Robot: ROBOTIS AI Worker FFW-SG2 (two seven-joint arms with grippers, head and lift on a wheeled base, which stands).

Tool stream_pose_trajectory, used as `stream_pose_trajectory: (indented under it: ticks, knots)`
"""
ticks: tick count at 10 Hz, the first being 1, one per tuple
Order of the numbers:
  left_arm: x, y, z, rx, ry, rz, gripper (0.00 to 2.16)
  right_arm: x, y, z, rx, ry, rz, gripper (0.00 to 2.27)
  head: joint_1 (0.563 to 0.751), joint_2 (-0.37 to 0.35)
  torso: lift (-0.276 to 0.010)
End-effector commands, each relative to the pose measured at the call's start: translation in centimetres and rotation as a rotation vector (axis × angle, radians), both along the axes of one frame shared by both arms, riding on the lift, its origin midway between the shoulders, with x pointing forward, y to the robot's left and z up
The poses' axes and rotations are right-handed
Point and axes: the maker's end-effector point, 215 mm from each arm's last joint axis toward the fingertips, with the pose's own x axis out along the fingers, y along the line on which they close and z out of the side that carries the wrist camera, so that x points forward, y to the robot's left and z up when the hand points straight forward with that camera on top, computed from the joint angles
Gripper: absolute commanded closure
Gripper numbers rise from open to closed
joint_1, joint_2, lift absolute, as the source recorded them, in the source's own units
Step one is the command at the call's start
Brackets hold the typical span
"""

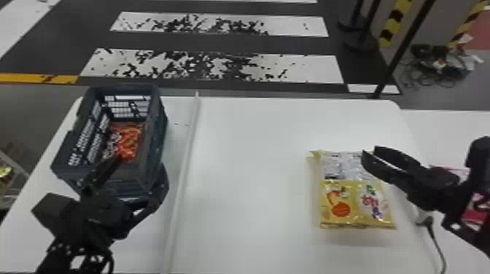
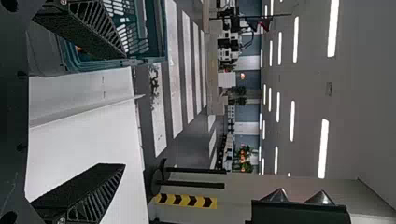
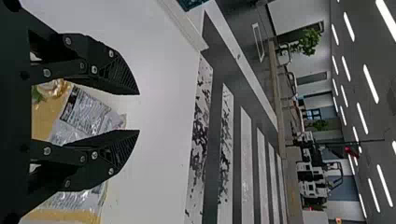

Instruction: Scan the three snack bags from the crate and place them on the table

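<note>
My left gripper [image 1: 141, 164] stands open at the crate's near end in the head view, one finger over the crate [image 1: 155, 156], the other beside its right wall. An orange-red snack bag [image 1: 128, 140] lies inside the crate. In the left wrist view, the left gripper [image 2: 124, 111] has widely parted fingers with nothing between them. My right gripper [image 1: 370, 149] is above the far right part of yellow-and-silver snack packaging [image 1: 355, 204] lying on the table [image 1: 255, 182]. The right wrist view shows the right gripper [image 3: 139, 112] open and holding nothing, with the packaging [image 3: 86, 114] behind its fingers.
A raised white strip [image 1: 184, 164] runs front to back between crate and packaging. A small white device [image 1: 422, 215] with a black cable sits near the right edge. Pink packaging [image 1: 477, 207] lies farther right, partly behind the right arm.
</note>
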Motion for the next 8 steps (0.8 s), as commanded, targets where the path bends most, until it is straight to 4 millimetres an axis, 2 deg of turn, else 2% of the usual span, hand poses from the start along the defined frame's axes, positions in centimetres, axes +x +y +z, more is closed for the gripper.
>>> stream_pose_trajectory:
  ticks: [1,2,3,5,8]
  knots:
    - [0.1,0.0,0.1,-0.001,-0.002,0.000,0.04,-0.2,-5.8,0.8,-0.033,-0.005,-0.098,0.09,0.695,-0.084,-0.062]
    - [0.1,0.0,0.3,-0.001,-0.006,0.000,0.04,-0.6,-8.8,0.8,-0.058,0.005,-0.148,0.08,0.695,-0.107,-0.062]
    - [0.1,0.1,0.5,0.000,-0.010,0.001,0.04,-1.2,-11.1,0.1,-0.073,0.032,-0.186,0.08,0.695,-0.161,-0.062]
    - [0.1,0.4,0.7,-0.002,-0.014,0.007,0.04,-2.7,-13.3,-2.9,-0.103,0.114,-0.208,0.08,0.695,-0.233,-0.062]
    - [0.2,0.4,0.4,-0.006,-0.008,0.009,0.04,-4.4,-15.0,-6.6,-0.128,0.201,-0.216,0.08,0.695,-0.272,-0.062]
